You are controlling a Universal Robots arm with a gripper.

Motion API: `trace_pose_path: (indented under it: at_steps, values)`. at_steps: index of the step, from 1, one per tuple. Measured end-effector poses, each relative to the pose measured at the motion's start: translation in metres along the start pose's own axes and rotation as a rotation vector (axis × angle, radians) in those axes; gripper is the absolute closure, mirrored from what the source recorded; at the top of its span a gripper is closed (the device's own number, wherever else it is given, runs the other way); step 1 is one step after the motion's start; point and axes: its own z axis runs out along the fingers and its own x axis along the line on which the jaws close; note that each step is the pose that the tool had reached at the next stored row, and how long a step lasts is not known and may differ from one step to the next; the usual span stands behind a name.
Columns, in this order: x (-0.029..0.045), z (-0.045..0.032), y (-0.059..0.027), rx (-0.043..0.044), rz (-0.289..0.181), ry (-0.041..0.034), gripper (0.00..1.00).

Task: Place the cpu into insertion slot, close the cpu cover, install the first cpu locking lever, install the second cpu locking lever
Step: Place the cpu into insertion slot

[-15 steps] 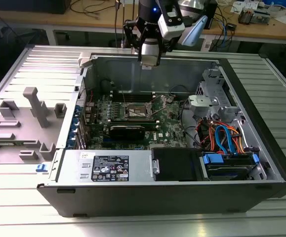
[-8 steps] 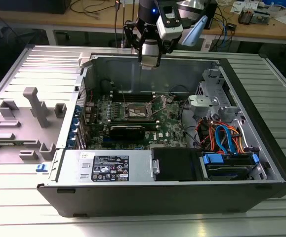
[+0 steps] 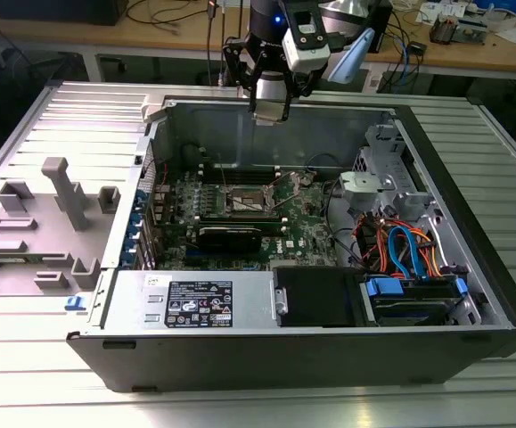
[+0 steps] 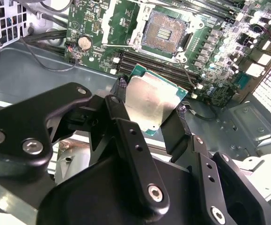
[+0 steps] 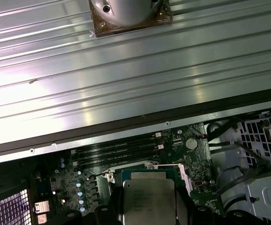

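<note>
Ribbed metal table [image 3: 240, 406] carries the open computer case [image 3: 284, 357], which lies on its side. The motherboard [image 3: 307, 223] faces up inside it.

Arm: it stands over the case's far wall in the exterior view, wrist pointed straight down. The gripper [image 3: 269, 114] hangs level with that wall's rim, well above the board.

Gripper state: pinching the cpu [image 4: 151, 101]. Second wrist view shows the two black fingers [image 4: 126, 126] closed on opposite edges of the chip, metal lid facing the camera. The chip is airborne and touches nothing else.

Insertion slot [image 4: 165, 33]: contact field bare, nothing seated in it. In the second wrist view the chip hangs apart from the slot, with the black memory slots [image 4: 158, 65] between them. In the first wrist view the cpu [image 5: 149, 199] overlaps the slot's near rim.

Step in hand, as I judge it: the first one, placing the cpu. Chip picked and in carry, not yet over the socket; cover and both levers not yet done.

Judgement on what the placing calls for: centre the chip squarely over the slot, match its edges to the silvery rim, lower flat without tilt, let go only when seated.
</note>
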Motion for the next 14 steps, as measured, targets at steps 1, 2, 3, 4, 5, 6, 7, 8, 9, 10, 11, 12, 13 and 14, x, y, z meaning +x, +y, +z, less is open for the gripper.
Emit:
trace_pose_path:
  at_steps: [1, 2, 3, 4, 5, 6, 7, 8, 9, 10, 11, 12, 13, 14]
  values:
    - [0.0, 0.0, 0.0, 0.0, 0.0, 0.0, 0.45]
    - [0.0, 0.0, 0.0, 0.0, 0.0, 0.0, 0.45]
    - [0.0, 0.0, 0.0, 0.0, 0.0, 0.0, 0.45]
    - [0.0, 0.0, 0.0, 0.0, 0.0, 0.0, 0.45]
    - [0.0, 0.0001, 0.0, -0.0001, 0.0, 0.0, 0.45]
    - [0.0, 0.0001, -0.0001, 0.0002, 0.003, -0.0003, 0.45]
    - [0.0, 0.0002, -0.0001, 0.0009, 0.009, -0.001, 0.45]
    - [0.0, 0.0004, -0.0001, 0.0019, 0.028, -0.0028, 0.45]
    - [0.0, 0.0006, -0.0001, 0.0024, 0.047, -0.0045, 0.45]
    - [-0.0001, 0.0008, -0.0001, 0.0025, 0.058, -0.0053, 0.45]
    - [0.0, 0.0009, -0.0002, 0.0026, 0.073, -0.0066, 0.45]
    - [-0.0001, 0.001, -0.0002, 0.0025, 0.087, -0.0078, 0.45]
    - [0.0, 0.001, -0.0002, 0.0024, 0.1, -0.0088, 0.45]
    - [-0.0001, 0.0012, -0.0002, 0.0023, 0.117, -0.0103, 0.45]
